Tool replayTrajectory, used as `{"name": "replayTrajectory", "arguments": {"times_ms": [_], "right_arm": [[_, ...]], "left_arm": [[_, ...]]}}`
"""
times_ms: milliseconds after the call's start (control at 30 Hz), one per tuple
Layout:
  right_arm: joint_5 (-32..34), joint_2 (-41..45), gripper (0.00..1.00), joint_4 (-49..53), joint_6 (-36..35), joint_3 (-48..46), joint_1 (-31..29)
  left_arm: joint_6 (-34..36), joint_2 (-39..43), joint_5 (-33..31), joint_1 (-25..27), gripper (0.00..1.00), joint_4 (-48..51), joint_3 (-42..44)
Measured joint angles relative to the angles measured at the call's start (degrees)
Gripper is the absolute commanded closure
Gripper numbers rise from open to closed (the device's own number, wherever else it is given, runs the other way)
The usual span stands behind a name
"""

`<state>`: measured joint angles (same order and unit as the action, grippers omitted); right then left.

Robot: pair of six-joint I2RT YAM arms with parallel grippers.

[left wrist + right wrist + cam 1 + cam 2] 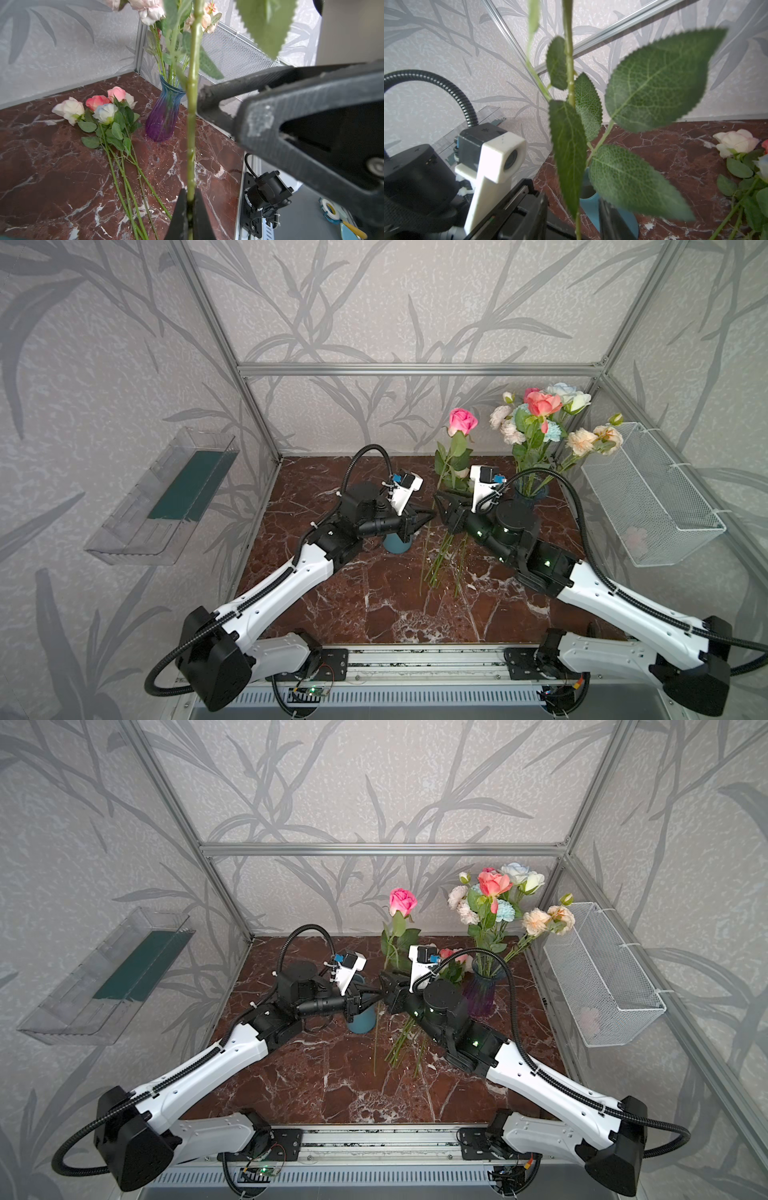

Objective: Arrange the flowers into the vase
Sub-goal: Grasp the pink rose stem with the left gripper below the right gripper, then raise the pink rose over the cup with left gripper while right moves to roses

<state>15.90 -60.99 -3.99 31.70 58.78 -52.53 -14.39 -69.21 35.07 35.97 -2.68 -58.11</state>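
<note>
left end effector [190, 198] tight on the upright pink rose stem [192, 108], right end effector [574, 207] spread around it

One glass vase [162, 120], one teal vase [361, 1020], one wire basket [648, 497], one upright rose [462, 421], five lying roses [105, 112].

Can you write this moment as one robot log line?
left gripper: shut on pink rose | right gripper: open around its stem | vase: part-filled | loose roses: on table
</note>
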Motion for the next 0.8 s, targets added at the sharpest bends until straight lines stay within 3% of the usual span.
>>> {"name": "replayTrajectory", "arguments": {"times_ms": [133,300,433,600,800], "right_arm": [[0.5,7.3,0.49,1.3,-0.1,-3.3,0.0],[4.7,16.0,0.49,3.4,-0.1,-9.8,0.0],[6.3,19.3,0.49,6.1,0.6,-13.9,0.0],[7.9,22.3,0.49,10.3,0.8,-15.0,0.0],[10.9,25.5,0.48,11.5,-0.1,-15.1,0.0]], "left_arm": [[3.1,2.8,-9.3,0.0,1.00,1.4,-2.0],[9.9,4.2,-23.7,0.0,1.00,2.1,-11.6],[15.1,3.6,-31.3,-0.2,1.00,2.3,-19.4],[19.5,-0.6,-35.5,-1.1,1.00,2.8,-27.0],[19.5,-5.2,-36.1,-3.3,1.00,3.6,-23.9]]}}
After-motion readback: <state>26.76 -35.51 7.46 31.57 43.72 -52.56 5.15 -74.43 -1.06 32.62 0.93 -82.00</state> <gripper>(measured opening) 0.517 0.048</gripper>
